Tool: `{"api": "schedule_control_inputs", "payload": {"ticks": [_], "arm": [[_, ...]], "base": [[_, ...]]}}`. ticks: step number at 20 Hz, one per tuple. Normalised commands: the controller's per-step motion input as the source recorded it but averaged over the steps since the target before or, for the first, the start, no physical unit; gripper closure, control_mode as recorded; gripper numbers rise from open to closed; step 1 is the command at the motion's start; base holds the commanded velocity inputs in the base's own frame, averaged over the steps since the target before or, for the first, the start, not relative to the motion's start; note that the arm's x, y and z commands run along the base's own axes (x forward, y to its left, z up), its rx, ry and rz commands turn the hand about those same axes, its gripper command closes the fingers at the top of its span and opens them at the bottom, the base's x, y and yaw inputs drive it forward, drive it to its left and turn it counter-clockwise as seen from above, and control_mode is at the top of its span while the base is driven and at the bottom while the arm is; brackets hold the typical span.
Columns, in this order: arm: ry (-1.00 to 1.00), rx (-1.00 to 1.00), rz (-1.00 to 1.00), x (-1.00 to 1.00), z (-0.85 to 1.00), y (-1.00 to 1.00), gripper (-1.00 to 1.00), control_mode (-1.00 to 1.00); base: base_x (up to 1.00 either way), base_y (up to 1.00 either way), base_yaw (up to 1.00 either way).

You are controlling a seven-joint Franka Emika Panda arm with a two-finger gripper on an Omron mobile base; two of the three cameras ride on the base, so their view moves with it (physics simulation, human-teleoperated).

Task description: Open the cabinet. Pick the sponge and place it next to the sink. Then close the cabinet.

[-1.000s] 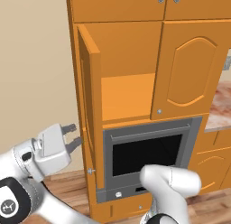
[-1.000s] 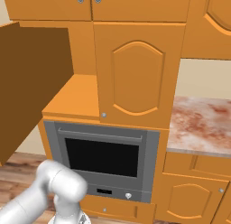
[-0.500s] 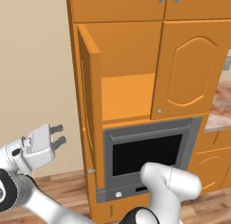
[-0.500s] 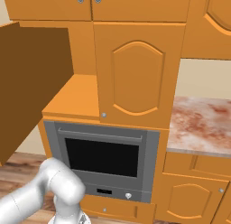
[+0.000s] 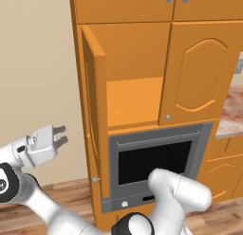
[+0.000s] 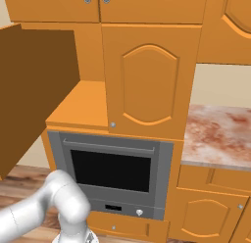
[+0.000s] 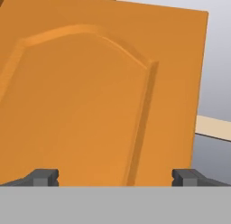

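Since a second ago we see the gripper (image 5: 62, 136) drawn back from the swung-out left door (image 5: 94, 120) of the cabinet (image 5: 142, 94); earlier its fingertips were close to the door's edge, and now a clear gap of beige wall (image 5: 35, 63) lies between them. The cabinet, oven (image 5: 154, 160) and counter (image 6: 220, 134) sit as they did, so the base has not driven.

We find the jaws spread wide with nothing between them. In the hand view the two dark fingertips (image 7: 43, 177) stand far apart at the bottom, and ahead of the jaws is the door's (image 7: 99, 92) outer face with its arched raised panel, tilted in that view. The gripper is not touching the door.

Beyond the jaws, past the open door, the cabinet's left compartment shows a bare orange shelf (image 5: 135, 100). We cannot make out the sponge on it or anywhere else. Farther on from the jaws, the right door (image 5: 194, 77) is shut, its small silver knob (image 5: 167, 117) at the lower corner.

From the right base view, the open left door (image 6: 34, 90) shows its darker brown inner side, the shelf (image 6: 83, 107) beside it, and the shut right door (image 6: 147, 83) above the grey oven (image 6: 110, 168). The mottled reddish counter lies well off on the far side of the cabinet from the jaws.
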Motion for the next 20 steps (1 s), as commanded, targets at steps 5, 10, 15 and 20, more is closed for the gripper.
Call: {"api": "schedule_control_inputs", "payload": {"ticks": [5,10,15,20], "arm": [[0.0,0.0,0.0,0.38,-0.07,-0.03,-1.0,-1.0],[0.0,0.0,0.01,0.08,0.0,-0.42,-1.0,-1.0],[0.0,0.0,0.17,0.0,0.0,-0.74,-1.0,-1.0],[0.0,0.0,0.26,0.0,0.0,-0.69,-1.0,-1.0]], "base": [[0.0,0.0,0.0],[0.0,0.0,0.0],[0.0,0.0,0.0],[0.0,0.0,0.0]]}}
